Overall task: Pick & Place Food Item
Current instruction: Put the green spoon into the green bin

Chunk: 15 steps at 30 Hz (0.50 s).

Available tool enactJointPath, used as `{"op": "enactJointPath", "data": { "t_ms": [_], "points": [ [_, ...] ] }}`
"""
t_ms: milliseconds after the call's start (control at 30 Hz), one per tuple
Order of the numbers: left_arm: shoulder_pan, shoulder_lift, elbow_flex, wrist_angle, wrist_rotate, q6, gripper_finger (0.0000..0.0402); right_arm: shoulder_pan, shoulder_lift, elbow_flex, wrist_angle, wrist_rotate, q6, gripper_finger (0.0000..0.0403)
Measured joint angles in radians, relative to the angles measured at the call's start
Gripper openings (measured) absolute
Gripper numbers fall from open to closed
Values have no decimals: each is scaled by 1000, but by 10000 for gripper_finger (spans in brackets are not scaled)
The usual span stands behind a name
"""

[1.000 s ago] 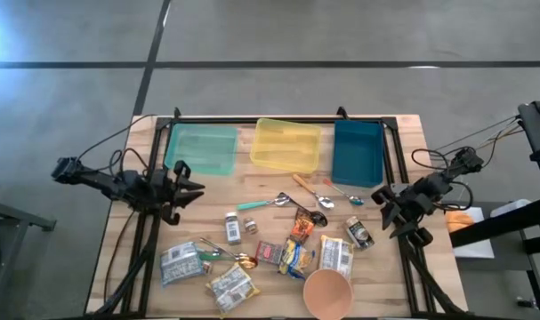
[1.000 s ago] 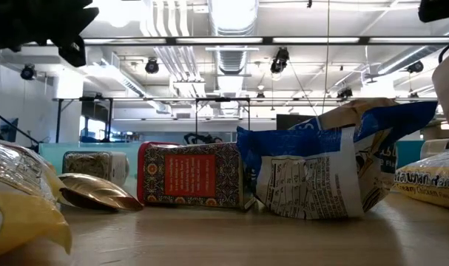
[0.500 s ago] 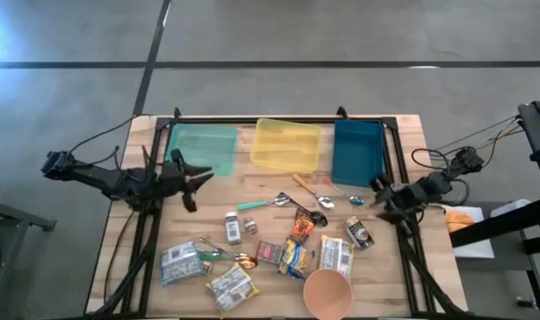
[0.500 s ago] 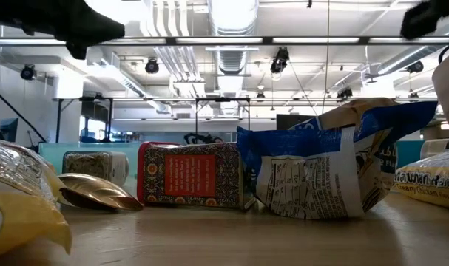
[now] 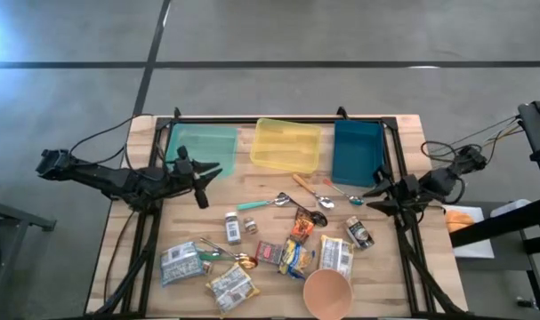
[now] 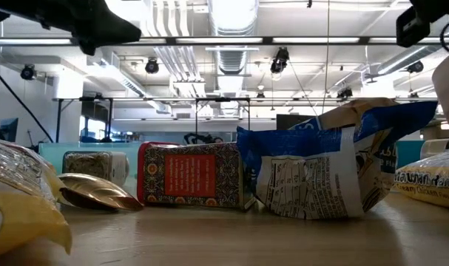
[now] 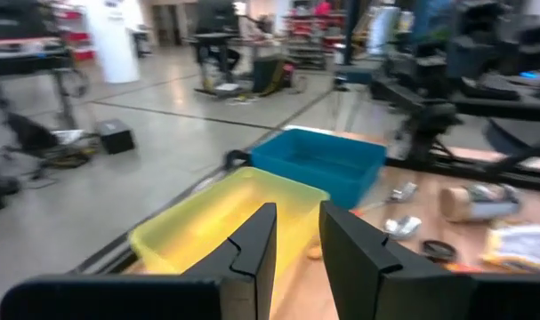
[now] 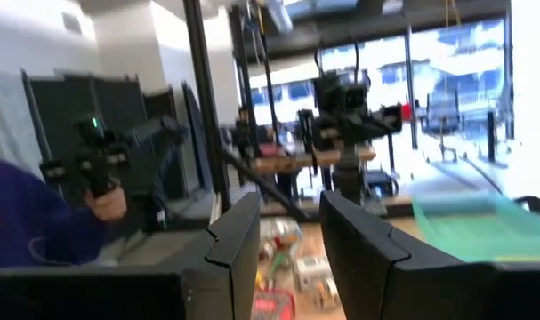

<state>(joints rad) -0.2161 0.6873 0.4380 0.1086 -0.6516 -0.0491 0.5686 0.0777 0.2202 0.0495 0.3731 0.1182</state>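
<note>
Food items lie loose on the wooden table's near half: an orange packet (image 5: 302,224), a yellow packet (image 5: 296,258), a white pouch (image 5: 335,255), silver packets (image 5: 181,264), a can (image 5: 359,233) and a small jar (image 5: 233,228). My left gripper (image 5: 211,172) hovers level over the table's left part, by the green bin (image 5: 201,148). Its fingers stand apart with nothing between them in the left wrist view (image 7: 296,218). My right gripper (image 5: 374,193) hovers level at the right, near the blue bin (image 5: 358,151). It is open and empty in the right wrist view (image 8: 289,209).
A yellow bin (image 5: 287,145) stands between the green and blue bins along the far edge. Spoons (image 5: 278,201) lie mid-table, a pink-orange bowl (image 5: 327,293) at the near edge. In the low view a red box (image 6: 191,176) and a blue-white bag (image 6: 320,170) stand close by.
Both grippers have tipped up from slanting down to about level. My left gripper has swung toward the table's middle, alongside the green bin. My right gripper has drawn toward the far edge, pointing at the table's middle. No object has moved.
</note>
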Motion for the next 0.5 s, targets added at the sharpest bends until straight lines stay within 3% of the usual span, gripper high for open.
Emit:
{"op": "enactJointPath", "data": {
  "t_ms": [300,500],
  "points": [
    [69,78,36,-13,65,-80,94,0,198,181,-334,23,265,119],
    [81,187,36,-3,86,-51,94,1,336,214,-351,19,345,119]
  ]
}}
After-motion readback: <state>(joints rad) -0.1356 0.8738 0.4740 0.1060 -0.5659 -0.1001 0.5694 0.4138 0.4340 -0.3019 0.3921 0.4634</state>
